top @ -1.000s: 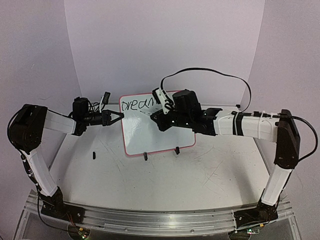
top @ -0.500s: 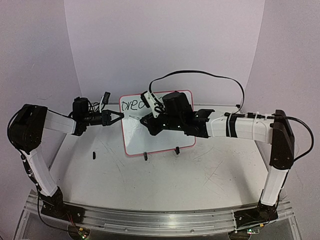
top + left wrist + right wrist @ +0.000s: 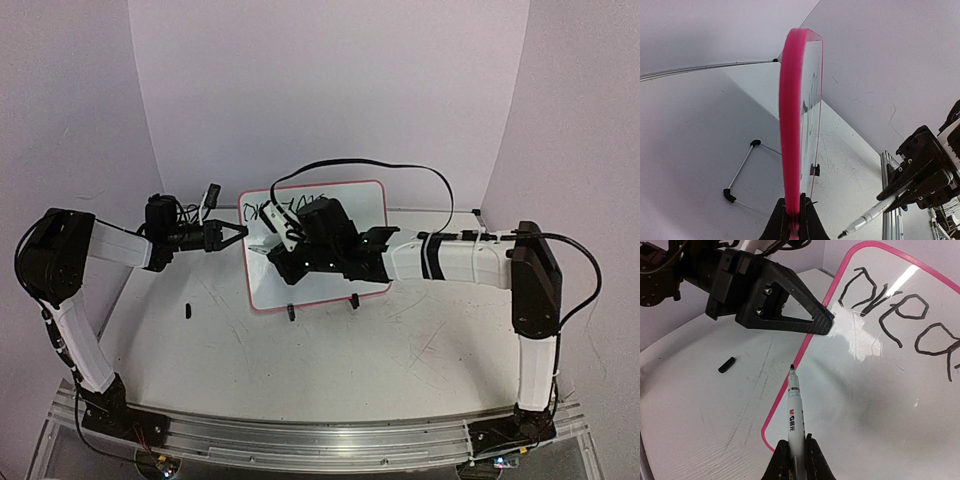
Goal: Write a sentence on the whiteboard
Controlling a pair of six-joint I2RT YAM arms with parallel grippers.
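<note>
Pale lilac walls are closing in behind a scuffed white bench. My right fingers are clamping shut on a marker. Its black tip is hanging just inside the left edge of the whiteboard, below the first letters. I cannot tell whether it is touching the surface. My left fingers are pinching shut on the board's pink frame at its left edge. They are steadying the board where it is standing propped on its black feet, near the middle of the bench. The sentence is running along the top of the board, and I am reading "drea" before it runs out of the wrist view. The marker cap is lying on the bench to the left, apart from the board.

I am judging this to be the start of a second line. The board is held at one edge only, so I should be pressing lightly while my left grip stays firm. I should also be leaving a clear gap under the top row and carrying my wrist clear of the wet ink.
</note>
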